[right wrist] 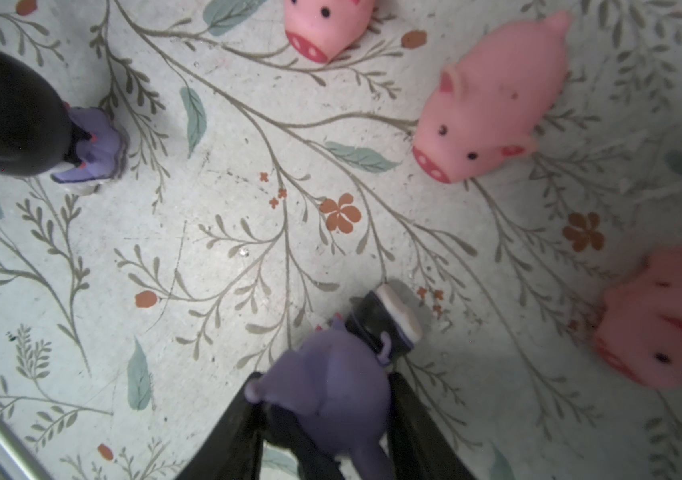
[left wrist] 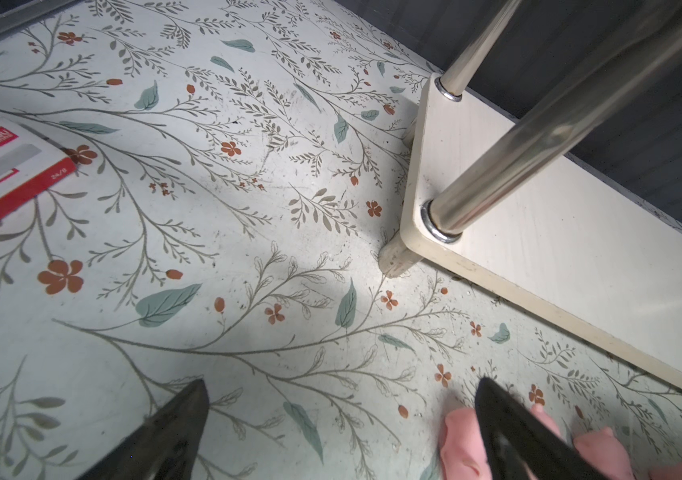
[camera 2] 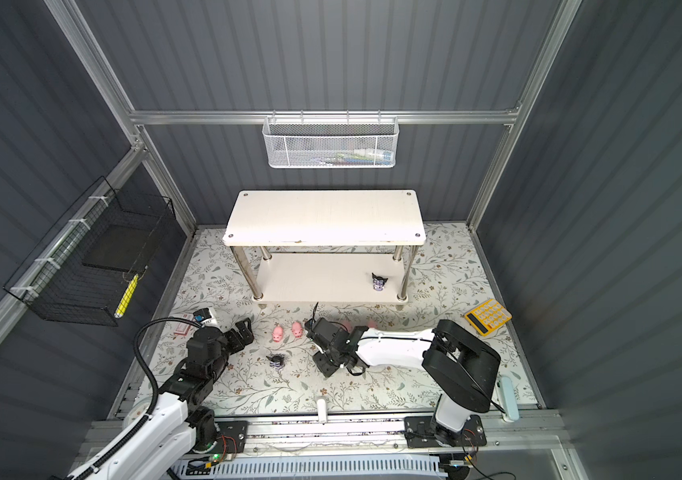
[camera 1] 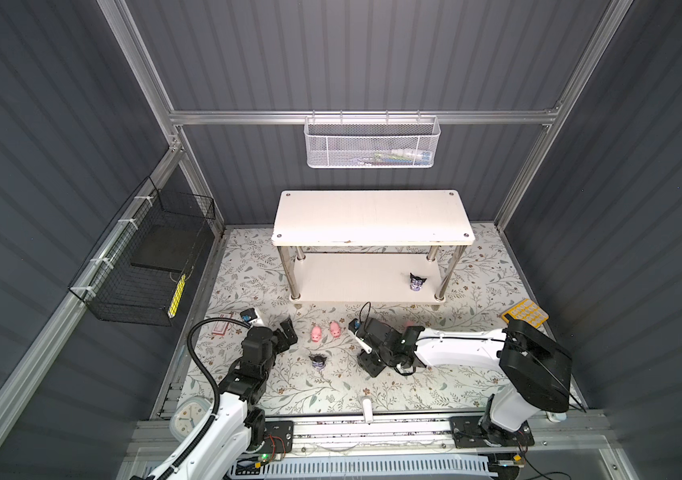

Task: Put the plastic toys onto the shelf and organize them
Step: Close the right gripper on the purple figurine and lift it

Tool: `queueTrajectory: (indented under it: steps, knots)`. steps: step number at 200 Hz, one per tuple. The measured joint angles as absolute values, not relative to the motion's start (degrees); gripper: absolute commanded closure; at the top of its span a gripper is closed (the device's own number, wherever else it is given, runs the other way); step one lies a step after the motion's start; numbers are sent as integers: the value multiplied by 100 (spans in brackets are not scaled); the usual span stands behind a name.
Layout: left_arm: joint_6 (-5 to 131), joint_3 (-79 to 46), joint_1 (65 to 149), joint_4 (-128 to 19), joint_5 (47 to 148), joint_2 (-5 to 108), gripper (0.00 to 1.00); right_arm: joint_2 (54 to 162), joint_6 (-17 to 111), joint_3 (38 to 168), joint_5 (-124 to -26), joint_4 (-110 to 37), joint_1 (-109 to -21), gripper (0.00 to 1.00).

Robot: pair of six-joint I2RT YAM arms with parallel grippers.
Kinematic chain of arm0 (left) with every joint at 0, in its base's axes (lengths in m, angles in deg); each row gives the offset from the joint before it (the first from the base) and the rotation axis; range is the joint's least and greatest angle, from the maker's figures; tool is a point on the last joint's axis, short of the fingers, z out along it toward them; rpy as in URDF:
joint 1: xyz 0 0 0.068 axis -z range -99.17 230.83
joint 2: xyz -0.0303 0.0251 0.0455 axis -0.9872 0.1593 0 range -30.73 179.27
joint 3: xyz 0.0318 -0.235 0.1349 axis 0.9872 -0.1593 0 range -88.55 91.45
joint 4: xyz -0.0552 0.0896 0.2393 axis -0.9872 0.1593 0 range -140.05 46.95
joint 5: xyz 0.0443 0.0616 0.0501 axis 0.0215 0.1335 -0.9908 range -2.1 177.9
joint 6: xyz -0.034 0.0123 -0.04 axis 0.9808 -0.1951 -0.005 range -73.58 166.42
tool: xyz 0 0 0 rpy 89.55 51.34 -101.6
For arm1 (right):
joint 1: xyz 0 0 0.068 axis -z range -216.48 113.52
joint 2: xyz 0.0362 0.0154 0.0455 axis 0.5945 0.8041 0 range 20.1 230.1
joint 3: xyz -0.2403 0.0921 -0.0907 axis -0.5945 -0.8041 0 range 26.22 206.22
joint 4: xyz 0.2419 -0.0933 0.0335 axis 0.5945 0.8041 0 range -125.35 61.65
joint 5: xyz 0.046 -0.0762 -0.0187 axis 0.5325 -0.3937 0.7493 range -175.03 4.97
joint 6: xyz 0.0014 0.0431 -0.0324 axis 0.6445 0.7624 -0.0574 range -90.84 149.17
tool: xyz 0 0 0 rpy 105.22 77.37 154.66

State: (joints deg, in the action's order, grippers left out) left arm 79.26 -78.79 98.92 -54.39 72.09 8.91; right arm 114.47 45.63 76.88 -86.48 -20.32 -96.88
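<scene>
Three pigs (right wrist: 493, 104) (right wrist: 324, 25) (right wrist: 668, 324), two loose eared figures (right wrist: 19, 116), another in right claw (right wrist: 327, 376).

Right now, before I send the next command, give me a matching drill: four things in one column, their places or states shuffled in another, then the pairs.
1 left gripper
2 right gripper
3 calculator
4 pink pigs

A on the mat, between the two grippers
B open
C yellow, at the mat's right edge
D closed on a black-and-purple figure

Pairs: 1-B, 2-D, 3-C, 4-A
</scene>
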Motion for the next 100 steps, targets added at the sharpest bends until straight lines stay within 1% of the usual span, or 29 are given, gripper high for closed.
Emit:
queueTrajectory:
  steps: [54,100]
  knots:
    - [7926,-7879,9892,-5439,7209,891,0,11132,4358,7908,-8777,-1420,-9668,67]
    - [7929,-7892,9892,-5439,7209,885,0,10752,3960,8678,-8823,-620,-9327,68]
